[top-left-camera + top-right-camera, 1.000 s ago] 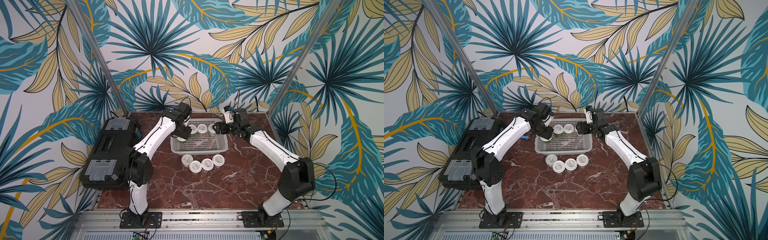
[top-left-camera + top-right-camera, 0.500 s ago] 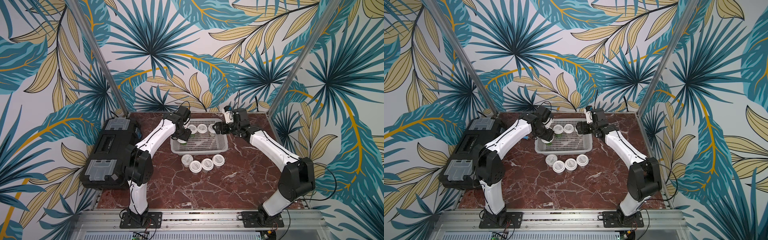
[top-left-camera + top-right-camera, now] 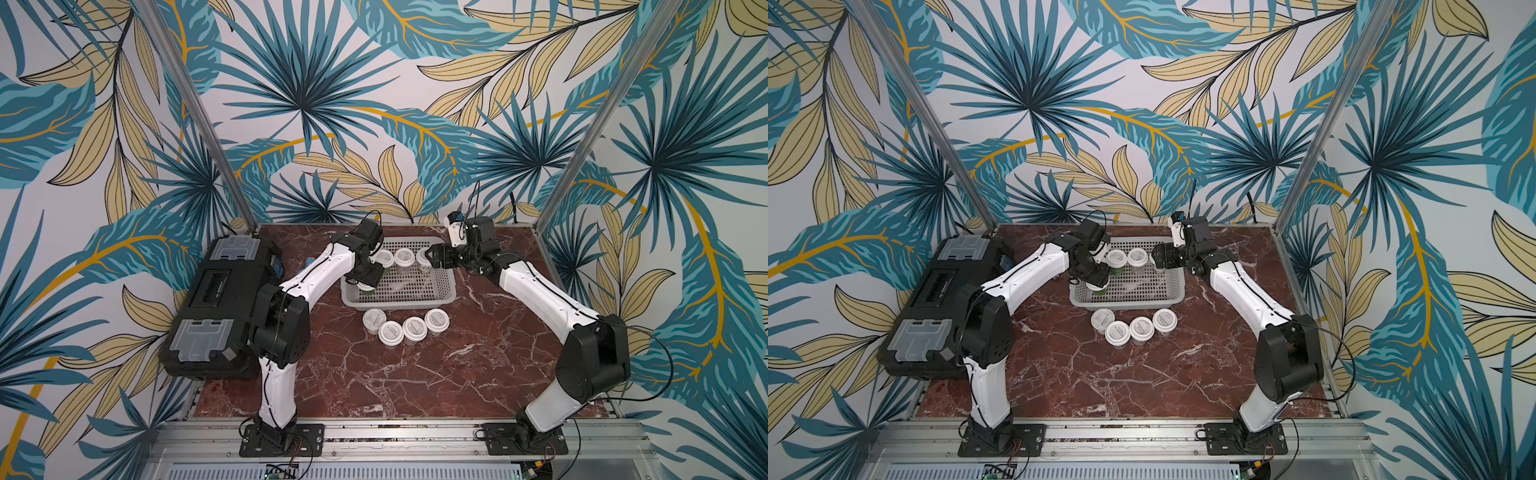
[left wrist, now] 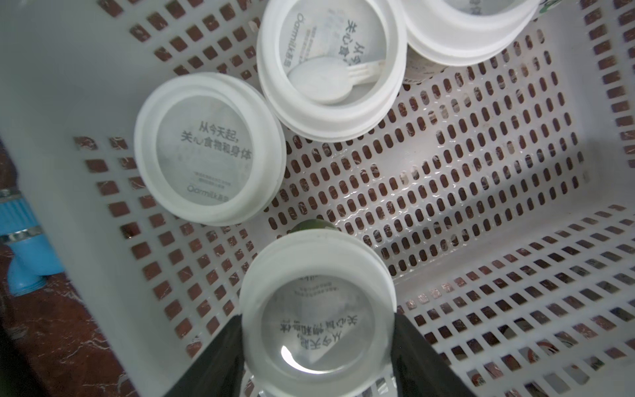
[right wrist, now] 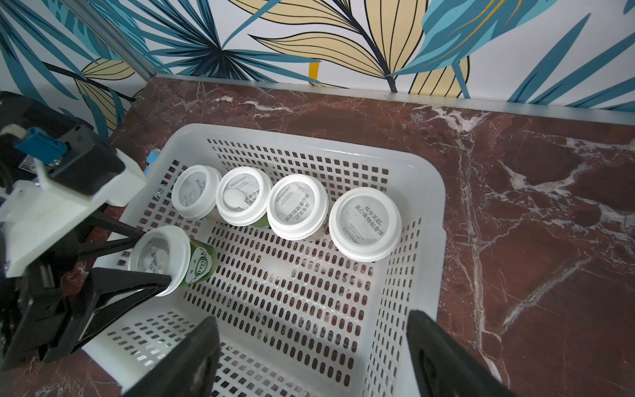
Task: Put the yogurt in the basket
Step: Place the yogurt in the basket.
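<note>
1. Comparing with a second ago, the left tool (image 3: 365,276) now sits slightly lower, with its held cup (image 5: 201,263) down between the walls. The right arm has barely shifted.
2. That likely means the fifth yogurt is at its drop spot and only the release is left for it.
3. The left tool (image 4: 316,343) is clamped on the held cup (image 4: 316,323) at the lid rim. The cup leans, green side showing. Whether its base touches the basket floor cannot be told.
4. The right tool (image 5: 314,330) has its jaws spread wide and carries nothing. It hovers over the basket's right end and touches nothing that shows.
5. A row of four cups (image 5: 297,206) stands upright along the basket's far wall. Another four loose cups (image 3: 414,328) wait on the counter (image 3: 415,374) just in front of the basket, so about half the job remains.
</note>
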`<state>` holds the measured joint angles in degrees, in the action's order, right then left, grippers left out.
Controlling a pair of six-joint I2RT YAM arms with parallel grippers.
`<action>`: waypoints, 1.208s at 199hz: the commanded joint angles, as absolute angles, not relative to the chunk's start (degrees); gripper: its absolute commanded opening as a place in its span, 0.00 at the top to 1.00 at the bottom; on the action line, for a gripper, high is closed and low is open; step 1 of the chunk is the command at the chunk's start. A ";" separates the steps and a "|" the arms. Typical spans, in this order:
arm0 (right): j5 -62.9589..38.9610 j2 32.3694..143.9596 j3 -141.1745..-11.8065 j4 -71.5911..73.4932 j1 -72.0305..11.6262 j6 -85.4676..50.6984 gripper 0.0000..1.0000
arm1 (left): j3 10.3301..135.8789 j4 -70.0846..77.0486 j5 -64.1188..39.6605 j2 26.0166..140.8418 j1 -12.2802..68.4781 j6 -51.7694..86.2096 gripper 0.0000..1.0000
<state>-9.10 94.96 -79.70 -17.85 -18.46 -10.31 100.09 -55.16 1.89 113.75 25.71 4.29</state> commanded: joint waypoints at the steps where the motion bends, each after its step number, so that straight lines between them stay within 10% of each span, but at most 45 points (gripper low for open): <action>1: -9.85 95.62 -79.52 -17.40 -18.28 -10.56 0.11 | 98.61 -53.52 2.00 114.65 25.48 4.22 0.34; 240: -10.42 96.13 -79.71 -17.49 -18.24 -10.55 0.11 | 96.84 -50.97 3.78 114.56 23.97 4.04 0.18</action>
<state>-9.54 95.07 -79.70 -17.85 -18.44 -10.31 97.84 -50.81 2.68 115.22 24.27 4.27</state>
